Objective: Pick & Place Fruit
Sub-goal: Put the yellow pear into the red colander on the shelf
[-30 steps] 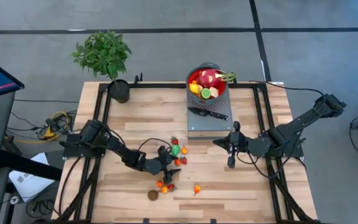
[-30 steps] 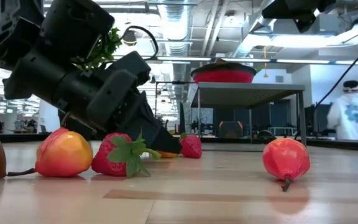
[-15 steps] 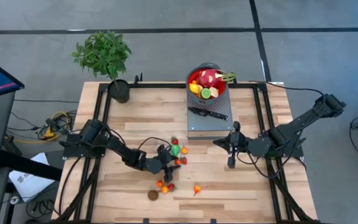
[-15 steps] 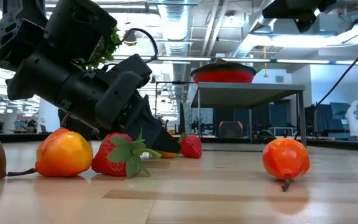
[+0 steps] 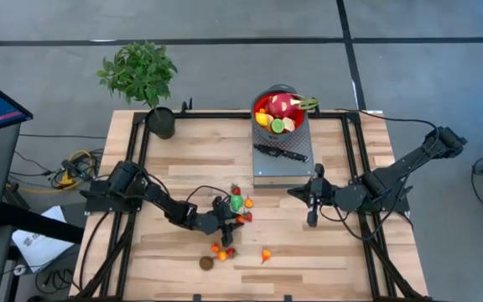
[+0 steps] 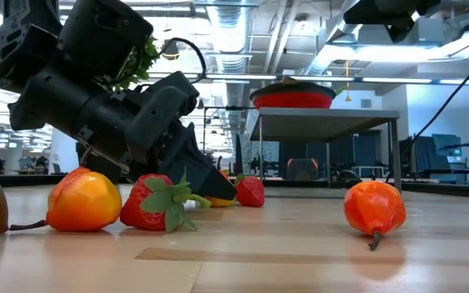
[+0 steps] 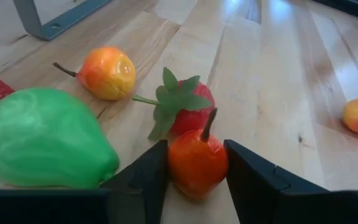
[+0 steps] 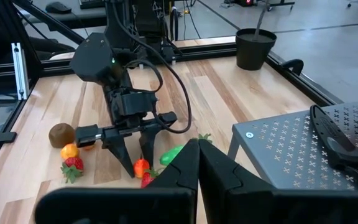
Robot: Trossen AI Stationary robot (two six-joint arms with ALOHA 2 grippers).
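Observation:
Several small toy fruits lie on the wooden table near its front middle: a green one [image 7: 42, 140], a yellow-orange one [image 7: 107, 73], a strawberry [image 7: 188, 106], and an orange-red one with a brown stem [image 7: 197, 163]. My left gripper [image 5: 237, 216] is low over this cluster, shut on the orange-red fruit. More fruit lies nearer the front edge, among it a brown one [image 5: 206, 262]. The pink-red dragon fruit [image 5: 282, 106] and other fruit rest in the red bowl [image 5: 259, 104]. My right gripper [image 5: 312, 220] hangs shut above the table beside the grey stand. My left gripper pinches the orange-red fruit's two sides [image 7: 174, 163] between its two fingers. The fingers [image 7: 247, 180] come slanting down from the table's left side. The fruit stands stem up, its underside on the table.
The bowl sits on a grey perforated stand [image 5: 268, 172] at the back middle, with a black-handled knife [image 5: 281, 153] on the stand. A potted plant [image 5: 145, 80] is at the back left corner. Black rails [image 5: 355, 159] run along the table's sides.
My left gripper's fingers have drawn together around the orange-red fruit while the hand stayed in place. A person at the far right of the room has walked out of the low view.

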